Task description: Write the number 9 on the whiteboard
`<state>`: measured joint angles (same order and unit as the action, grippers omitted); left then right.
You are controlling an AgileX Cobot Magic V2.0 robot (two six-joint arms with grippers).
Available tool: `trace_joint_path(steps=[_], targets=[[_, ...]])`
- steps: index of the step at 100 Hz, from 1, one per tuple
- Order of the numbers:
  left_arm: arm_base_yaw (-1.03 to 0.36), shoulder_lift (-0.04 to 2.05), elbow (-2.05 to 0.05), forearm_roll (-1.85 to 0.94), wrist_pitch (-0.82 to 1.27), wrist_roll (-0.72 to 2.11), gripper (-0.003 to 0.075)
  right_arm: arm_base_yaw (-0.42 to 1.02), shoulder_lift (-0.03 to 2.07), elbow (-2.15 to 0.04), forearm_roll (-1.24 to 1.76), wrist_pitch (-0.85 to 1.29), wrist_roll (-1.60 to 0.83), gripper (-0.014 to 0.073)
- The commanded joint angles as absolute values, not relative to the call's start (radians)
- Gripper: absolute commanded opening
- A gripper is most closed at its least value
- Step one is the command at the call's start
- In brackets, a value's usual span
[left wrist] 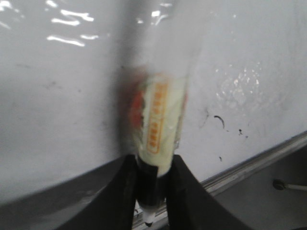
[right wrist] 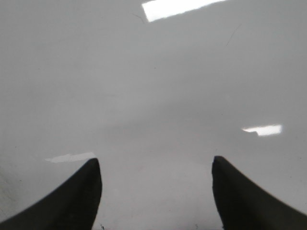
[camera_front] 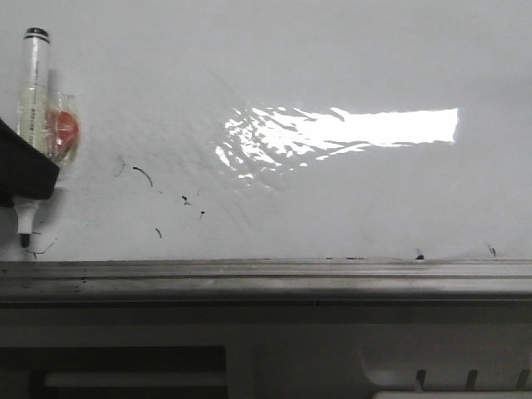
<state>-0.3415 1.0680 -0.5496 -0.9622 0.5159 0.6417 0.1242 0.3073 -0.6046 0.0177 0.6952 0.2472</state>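
The whiteboard (camera_front: 332, 66) fills the front view, glossy white with a bright glare patch (camera_front: 349, 129). No number 9 shows on it, only small black flecks and a short curved stroke (camera_front: 143, 173). My left gripper (camera_front: 21, 179) is at the far left, shut on a black-capped marker (camera_front: 33, 91) with a pale label and a red tag. Its tip (camera_front: 24, 239) points down at the board's lower edge. The left wrist view shows the marker (left wrist: 160, 120) clamped between the black fingers of the left gripper (left wrist: 153, 160). My right gripper (right wrist: 156, 162) is open and empty over the bare board (right wrist: 153, 86).
A grey metal rail (camera_front: 266, 270) runs along the board's near edge and also shows in the left wrist view (left wrist: 249, 167). Below it lie a dark ledge and pale base parts (camera_front: 449, 374). A white cable end (left wrist: 288, 186) lies past the rail.
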Motion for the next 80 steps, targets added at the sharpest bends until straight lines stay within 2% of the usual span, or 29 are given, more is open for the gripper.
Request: trace_joint_path(steps=[1, 18, 36, 60, 80], targets=[[-0.344, 1.067, -0.574, -1.036, 0.519, 0.737, -0.0018, 0.120, 0.327, -0.631, 0.067, 0.582, 0.196, 0.0424], [-0.344, 1.067, -0.564, -1.224, 0.798, 1.177, -0.0018, 0.121, 0.355, -0.631, 0.562, 0.524, -0.268, 0.0424], [-0.344, 1.067, -0.562, -1.456, 1.008, 1.580, -0.0018, 0.121, 0.504, -0.631, 1.137, 0.816, -0.916, 0.0424], [-0.344, 1.067, -0.562, -1.467, 1.063, 1.687, -0.0018, 0.142, 0.680, -0.631, 1.413, 0.911, -1.293, 0.0424], [-0.344, 1.067, -0.562, -1.467, 1.064, 1.689, -0.0018, 0.328, 0.811, -0.663, 1.428, 0.832, -1.387, 0.0424]])
